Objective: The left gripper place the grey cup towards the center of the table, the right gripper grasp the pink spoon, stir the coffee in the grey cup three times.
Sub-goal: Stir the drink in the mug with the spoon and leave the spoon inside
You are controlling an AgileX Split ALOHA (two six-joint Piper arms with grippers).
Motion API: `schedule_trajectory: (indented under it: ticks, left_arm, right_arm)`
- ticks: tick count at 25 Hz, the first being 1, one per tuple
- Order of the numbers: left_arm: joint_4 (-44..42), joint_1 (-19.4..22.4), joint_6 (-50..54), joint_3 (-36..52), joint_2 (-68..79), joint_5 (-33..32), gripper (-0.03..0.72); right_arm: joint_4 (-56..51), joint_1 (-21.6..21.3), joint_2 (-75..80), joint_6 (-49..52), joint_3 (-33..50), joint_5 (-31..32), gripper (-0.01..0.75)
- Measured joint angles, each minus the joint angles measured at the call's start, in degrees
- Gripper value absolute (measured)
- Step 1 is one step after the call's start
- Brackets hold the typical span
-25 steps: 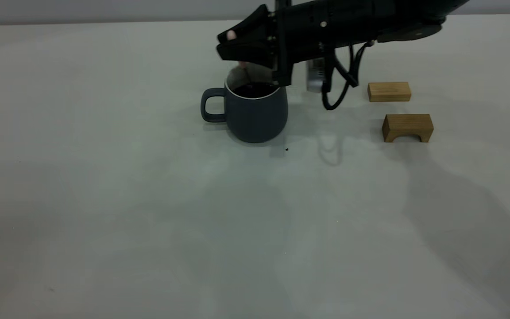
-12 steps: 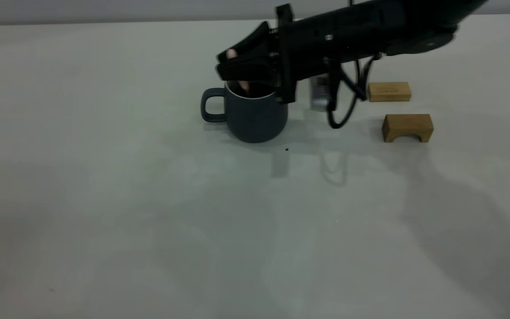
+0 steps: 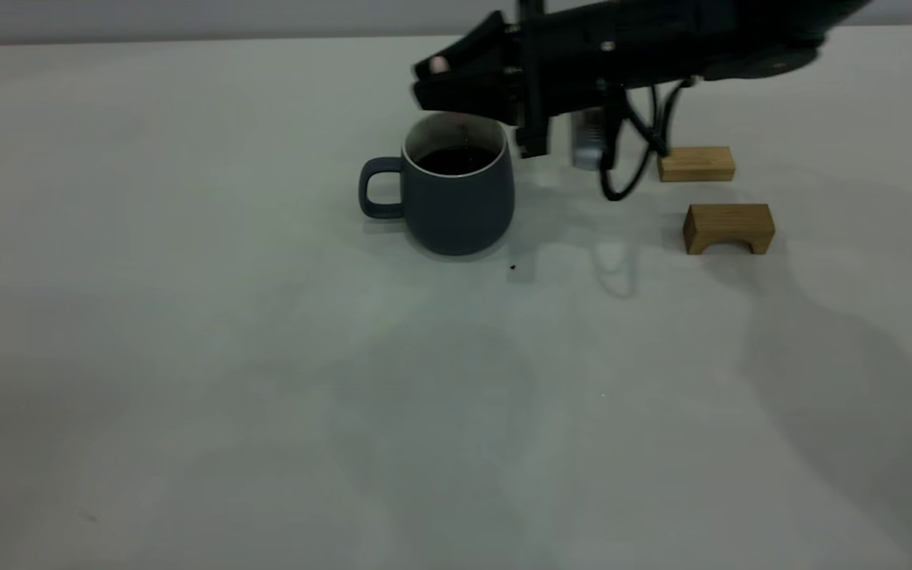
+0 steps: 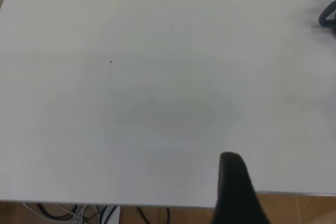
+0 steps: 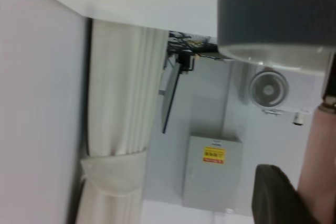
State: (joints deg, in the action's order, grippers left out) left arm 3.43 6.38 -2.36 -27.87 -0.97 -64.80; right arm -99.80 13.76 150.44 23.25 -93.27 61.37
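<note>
Table (image 3: 187,356) pale, shadowed; right gripper (image 3: 434,83) clamps pink spoon (image 5: 317,156) above grey cup (image 3: 456,194).

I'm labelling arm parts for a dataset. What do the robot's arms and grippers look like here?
The right gripper is black and tapers to dark fingers, on a black arm with a silver-grey box at the wrist and black cables looping beneath. Of the left gripper only one rounded black finger shows, in its own wrist view.

Matt grey cup (image 3: 456,202); 2 wooden blocks (image 3: 728,227).
</note>
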Motion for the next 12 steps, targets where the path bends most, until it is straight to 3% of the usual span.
schedule_trajectory:
  ticks: [5,12]
  left_arm:
    - [0.0,0.0,0.0,0.0,0.0,0.0,0.528]
    - [0.0,0.0,0.0,0.0,0.0,0.0,0.528]
  right_arm:
    - [-1.1,-0.2,-3.3,0.0,7.4,0.1,0.131]
    - [-1.5,4.4,-1.5,1.7,3.8,0.2,0.131]
